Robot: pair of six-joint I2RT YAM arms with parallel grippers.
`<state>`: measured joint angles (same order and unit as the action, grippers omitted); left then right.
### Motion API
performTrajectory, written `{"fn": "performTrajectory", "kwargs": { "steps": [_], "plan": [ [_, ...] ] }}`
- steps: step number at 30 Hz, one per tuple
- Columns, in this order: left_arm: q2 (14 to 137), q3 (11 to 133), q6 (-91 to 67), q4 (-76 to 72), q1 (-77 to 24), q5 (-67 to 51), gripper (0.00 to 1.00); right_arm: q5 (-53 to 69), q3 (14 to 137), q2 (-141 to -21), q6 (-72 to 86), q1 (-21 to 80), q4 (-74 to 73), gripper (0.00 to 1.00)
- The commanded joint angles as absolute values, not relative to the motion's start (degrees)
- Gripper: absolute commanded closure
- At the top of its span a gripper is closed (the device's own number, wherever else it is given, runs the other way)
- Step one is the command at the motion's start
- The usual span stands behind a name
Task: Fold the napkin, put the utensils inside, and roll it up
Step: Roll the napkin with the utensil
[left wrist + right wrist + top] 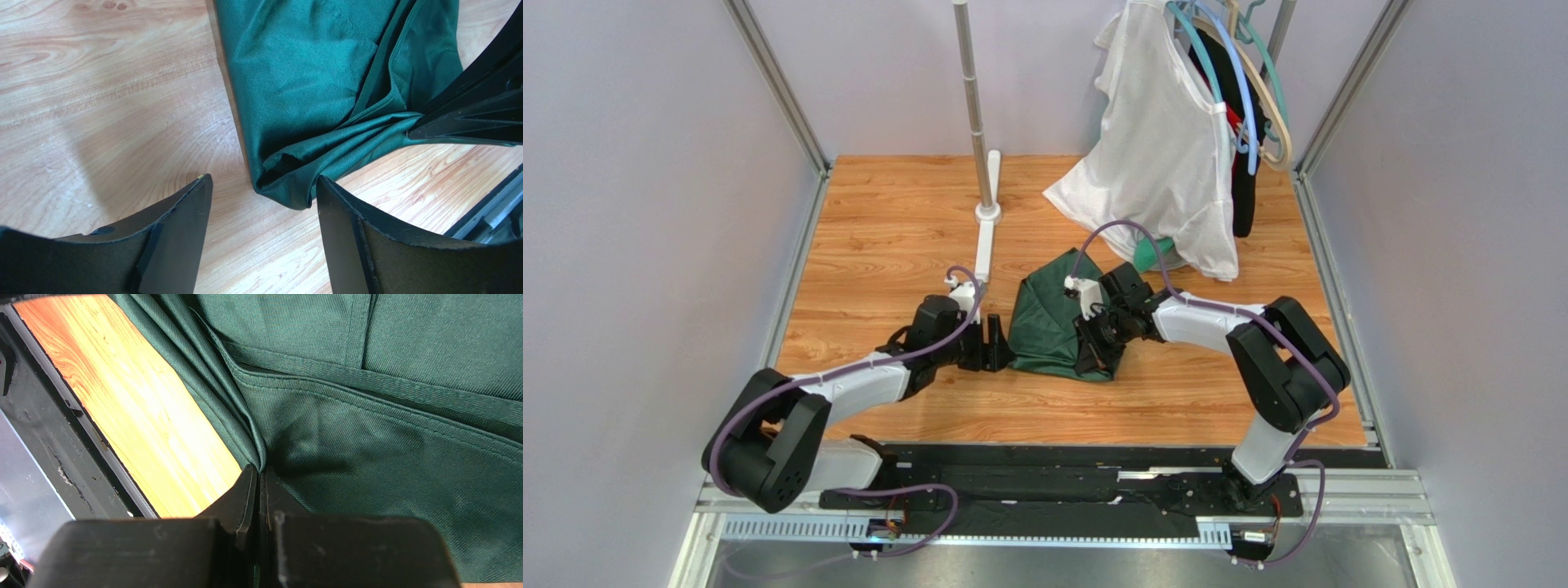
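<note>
Left gripper (264, 182): jaws spread, grasping nothing. A folded corner of the napkin (301, 79) lies flat on the tabletop (92, 122) just ahead of the gap between the two black fingers. It is nearer the right-hand finger, and whether it touches that finger cannot be told. Right gripper (258, 478): clenched, its two fingers pressed together on a gathered fold of the same cloth. Narrow pleats fan outward from the pinch, and bare wood shows to the left of the fingers. The napkin is dark green with a fine ribbed weave and a flat stitched hem band running along its edges. Its surface is plain and slightly shiny, doubled over itself in several layers. From above it forms a rumpled, roughly triangular heap between the two grippers, with the left gripper at its left edge and the right gripper on its right near corner. Beyond the left gripper stands a metal pole (974, 98) on a white base. Beyond the right gripper, at the far edge, a white garment (1161, 147) hangs from a cluster of hangers (1247, 86).
</note>
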<state>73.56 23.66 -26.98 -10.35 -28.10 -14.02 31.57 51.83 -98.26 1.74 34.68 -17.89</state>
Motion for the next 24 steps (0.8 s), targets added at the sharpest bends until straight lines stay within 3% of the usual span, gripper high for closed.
{"fn": "performTrajectory", "kwargs": {
  "steps": [1,6,9,15,24],
  "plan": [
    [75.2,23.8,-28.1,-15.8,-27.2,-17.1,0.30,29.6,52.5,-99.7,1.2,34.6,-19.8,1.00],
    [78.0,25.6,-27.2,-15.9,-27.2,-17.6,0.38,29.6,52.3,-99.7,1.3,34.5,-19.7,1.00],
    [77.7,27.0,-24.8,-12.4,-27.2,-14.4,0.37,30.0,52.3,-99.8,1.3,34.6,-20.0,1.00],
    [64.0,28.7,-16.4,-9.9,-27.8,-10.1,0.32,32.8,52.6,-99.9,1.1,34.0,-20.7,1.00],
    [68.1,28.2,-10.7,-20.2,-38.4,-20.1,0.35,40.0,54.2,-102.5,0.2,32.3,-22.9,1.00]
  ]
}}
